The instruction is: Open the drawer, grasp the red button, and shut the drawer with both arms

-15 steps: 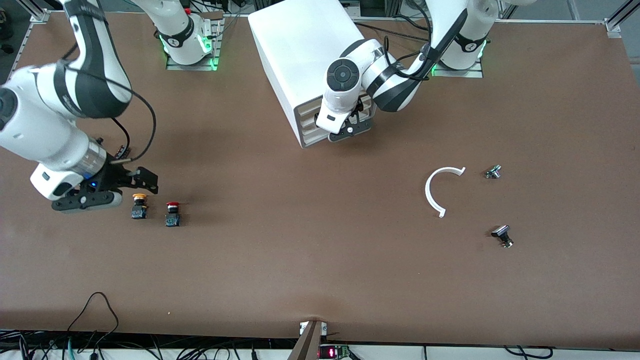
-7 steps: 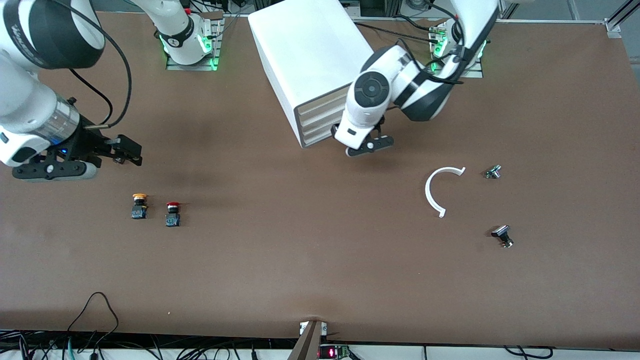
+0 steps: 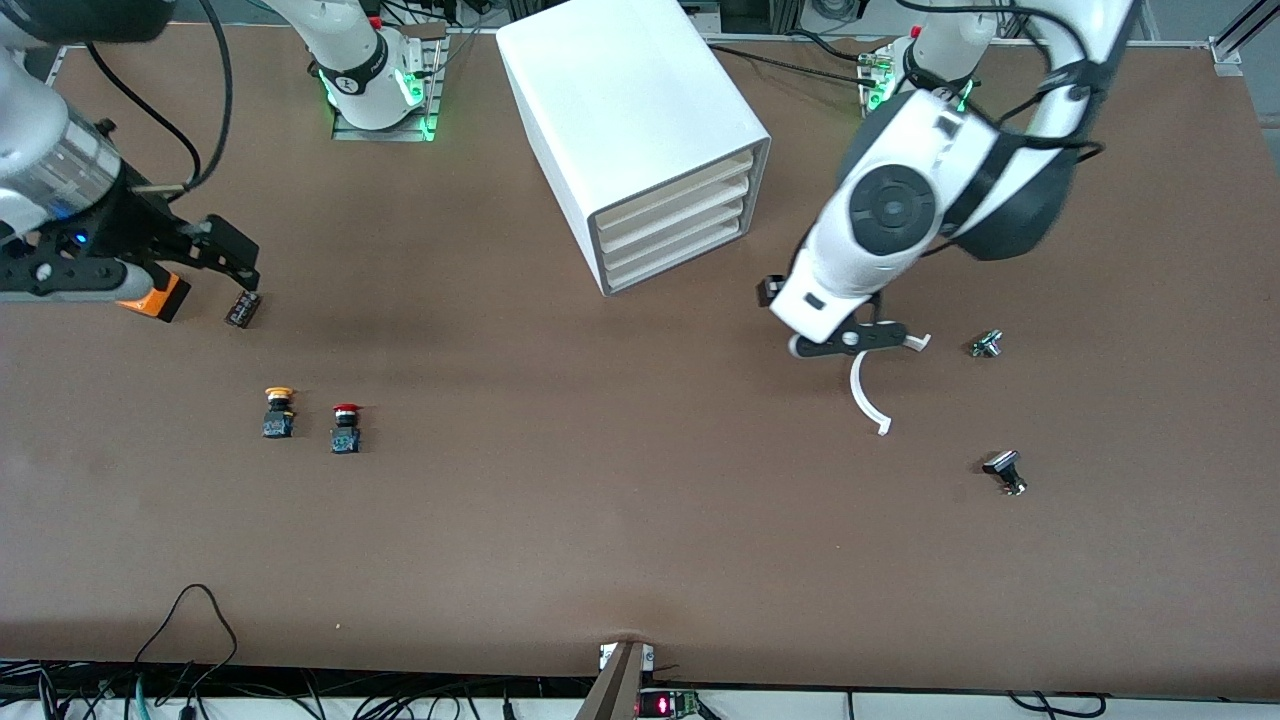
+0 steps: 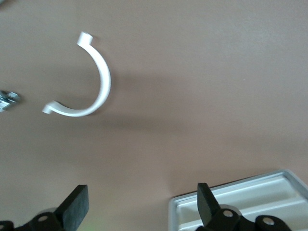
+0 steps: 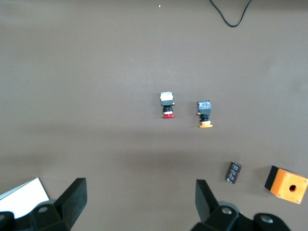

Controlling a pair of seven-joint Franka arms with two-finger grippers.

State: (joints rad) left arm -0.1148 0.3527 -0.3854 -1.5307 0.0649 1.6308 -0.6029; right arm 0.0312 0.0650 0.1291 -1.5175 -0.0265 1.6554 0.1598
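The white cabinet [image 3: 640, 110] stands near the robots' bases; all four drawer fronts [image 3: 672, 220] look shut. The red-capped button [image 3: 345, 428] lies on the table toward the right arm's end, beside a yellow-capped one [image 3: 279, 412]; both show in the right wrist view, the red button [image 5: 167, 106] and the yellow one [image 5: 204, 115]. My right gripper [image 3: 70, 280] hangs open and empty [image 5: 139, 202], up and away from the buttons, over an orange box. My left gripper [image 3: 848, 340] is open and empty [image 4: 142, 211], over the table beside the cabinet's front corner [image 4: 250, 197].
An orange box with a hole [image 3: 155, 297] and a small black cylinder [image 3: 242, 308] lie under the right gripper. A white C-shaped piece [image 3: 865, 390] lies under the left gripper, also in its wrist view [image 4: 98, 82]. Two small metal parts [image 3: 986, 344], [image 3: 1005, 470] lie toward the left arm's end.
The left gripper has moved away from the drawer fronts toward the left arm's end, over the C-shaped piece. The right gripper has drawn back from the buttons toward the robots' bases.
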